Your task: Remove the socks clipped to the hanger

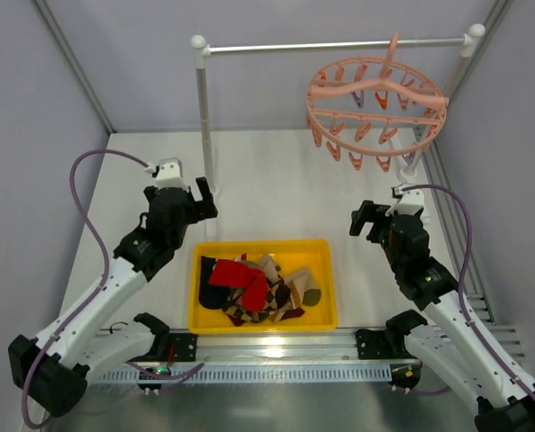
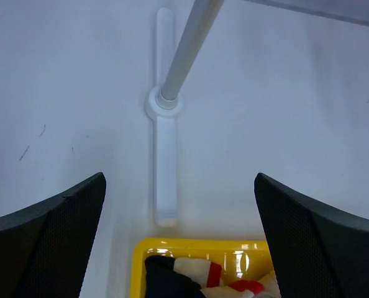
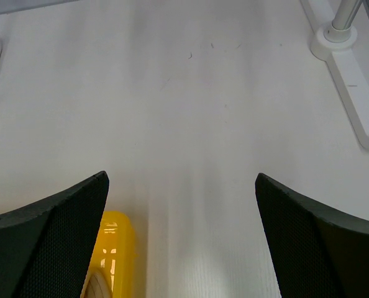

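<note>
The salmon-pink ring hanger (image 1: 376,99) hangs by its hook from the rail at the back right, and I see no sock on its dangling clips. The socks (image 1: 254,290), among them a red, a dark navy and an argyle one, lie piled in the yellow bin (image 1: 326,270) between the arms. A few of these socks (image 2: 197,276) show at the bottom of the left wrist view. My left gripper (image 1: 204,200) (image 2: 179,180) hovers open just behind the bin's left rear corner. My right gripper (image 1: 358,222) (image 3: 182,177) hovers open to the right of the bin, nothing between its fingers.
The white-and-metal rail stand spans the back, with its left post (image 1: 204,117) near my left gripper and its foot (image 2: 164,155) right below it. The stand's right foot (image 3: 358,93) lies ahead of my right gripper. Grey walls enclose the table.
</note>
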Robot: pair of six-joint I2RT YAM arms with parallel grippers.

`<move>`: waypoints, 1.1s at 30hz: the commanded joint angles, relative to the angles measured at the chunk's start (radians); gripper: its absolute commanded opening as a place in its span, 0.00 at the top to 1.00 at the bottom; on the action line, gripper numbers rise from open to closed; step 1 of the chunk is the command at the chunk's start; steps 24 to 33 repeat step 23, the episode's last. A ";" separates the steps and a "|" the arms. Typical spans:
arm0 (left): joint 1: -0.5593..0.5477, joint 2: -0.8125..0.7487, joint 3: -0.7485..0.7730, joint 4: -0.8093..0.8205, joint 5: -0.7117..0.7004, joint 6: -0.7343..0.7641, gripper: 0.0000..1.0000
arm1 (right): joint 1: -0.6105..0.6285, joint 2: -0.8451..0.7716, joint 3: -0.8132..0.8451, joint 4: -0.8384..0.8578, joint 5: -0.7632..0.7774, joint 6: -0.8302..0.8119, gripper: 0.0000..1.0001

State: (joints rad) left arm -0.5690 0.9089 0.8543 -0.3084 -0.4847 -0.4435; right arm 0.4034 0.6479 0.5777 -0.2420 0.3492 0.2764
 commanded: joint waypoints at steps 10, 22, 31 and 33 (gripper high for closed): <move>0.067 -0.025 -0.084 0.130 -0.078 0.006 0.00 | -0.006 -0.044 -0.004 0.006 0.027 0.004 0.00; 0.067 -0.024 -0.100 0.163 -0.058 0.023 0.00 | -0.009 -0.034 -0.007 0.009 0.025 0.003 0.00; 0.067 -0.025 -0.100 0.163 -0.058 0.023 0.00 | -0.011 -0.036 -0.007 0.010 0.025 0.003 0.00; 0.067 -0.025 -0.100 0.163 -0.058 0.023 0.00 | -0.011 -0.036 -0.007 0.010 0.025 0.003 0.00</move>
